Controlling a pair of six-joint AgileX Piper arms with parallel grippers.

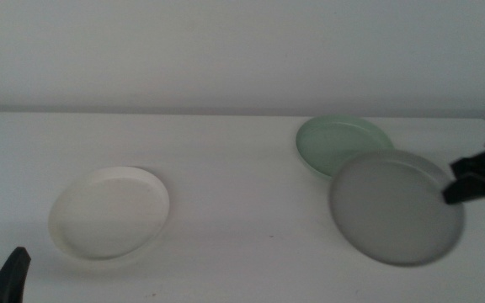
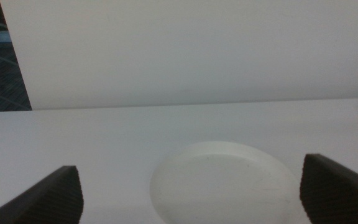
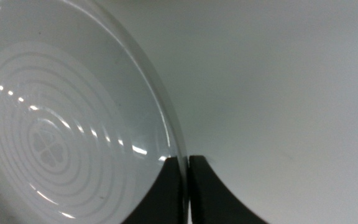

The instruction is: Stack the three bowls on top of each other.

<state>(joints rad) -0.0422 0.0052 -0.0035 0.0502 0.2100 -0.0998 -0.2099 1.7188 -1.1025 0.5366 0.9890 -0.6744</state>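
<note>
My right claw (image 1: 450,190) pinched the grey bowl's (image 1: 394,207) rim beside the green bowl (image 1: 342,143); that thin grip risked slipping.

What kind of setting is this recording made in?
Probably a lab test bench, not a kitchen: a plain white table against a bare wall, holding only three bowls, with a right gripper gripping the grey bowl.

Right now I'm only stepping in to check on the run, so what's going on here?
The right gripper is shut on the rim of the grey bowl, holding it tilted and overlapping the near edge of the mint green bowl on the table. The cream-white bowl lies alone toward the left. The left gripper waits open near it. Nothing is stacked yet.
</note>
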